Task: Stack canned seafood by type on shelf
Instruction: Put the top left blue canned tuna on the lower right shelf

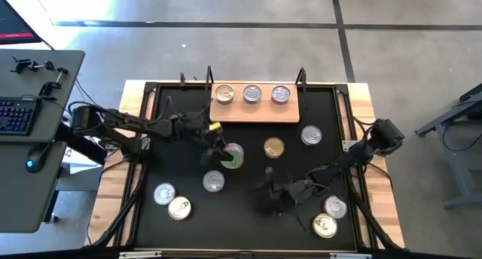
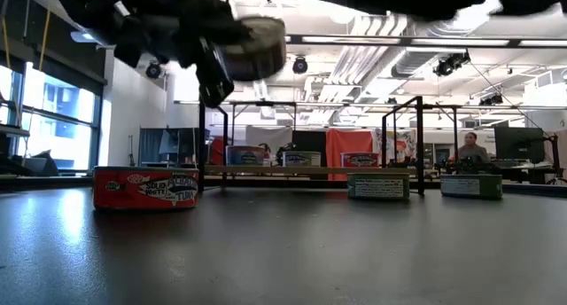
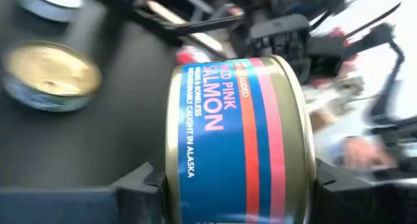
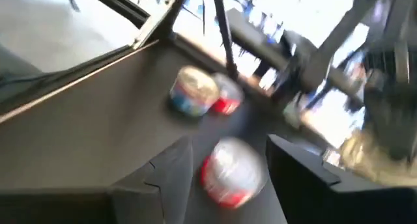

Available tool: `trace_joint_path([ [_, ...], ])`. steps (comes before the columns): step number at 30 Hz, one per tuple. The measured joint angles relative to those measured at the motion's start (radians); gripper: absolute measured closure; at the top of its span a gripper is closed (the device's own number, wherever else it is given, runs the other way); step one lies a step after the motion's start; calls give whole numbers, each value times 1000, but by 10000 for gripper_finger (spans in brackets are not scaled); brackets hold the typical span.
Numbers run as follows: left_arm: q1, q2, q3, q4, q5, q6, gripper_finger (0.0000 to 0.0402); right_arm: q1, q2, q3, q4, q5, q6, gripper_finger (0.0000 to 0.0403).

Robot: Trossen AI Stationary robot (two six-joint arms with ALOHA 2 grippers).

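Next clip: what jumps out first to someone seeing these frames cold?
The left gripper holds a pink salmon tin lifted above the middle of the black mat, its blue and pink label filling the left wrist view. Behind it, two silver-lidded tins and a gold-lidded one sit in a row on the wooden shelf at the mat's far edge. The right gripper hovers low over the mat's near right part, fingers apart around nothing.

salmon can base cropped, room blurred

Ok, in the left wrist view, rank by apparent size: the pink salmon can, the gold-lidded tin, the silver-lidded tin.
1. Blue-and-pink labelled salmon can, closest to the camera, so it looks largest.
2. Gold-lidded round tin.
3. Silver-lidded tin, cut off by the edge.
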Motion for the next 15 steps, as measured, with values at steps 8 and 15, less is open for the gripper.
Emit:
trace_joint_path([
  [8, 36, -27, 0, 19, 133, -195, 233, -23, 14, 257, -143, 315, -502, 214],
  [15, 35, -26, 0, 21, 126, -213, 230, -66, 14, 472, -717, 277, -581, 167],
])
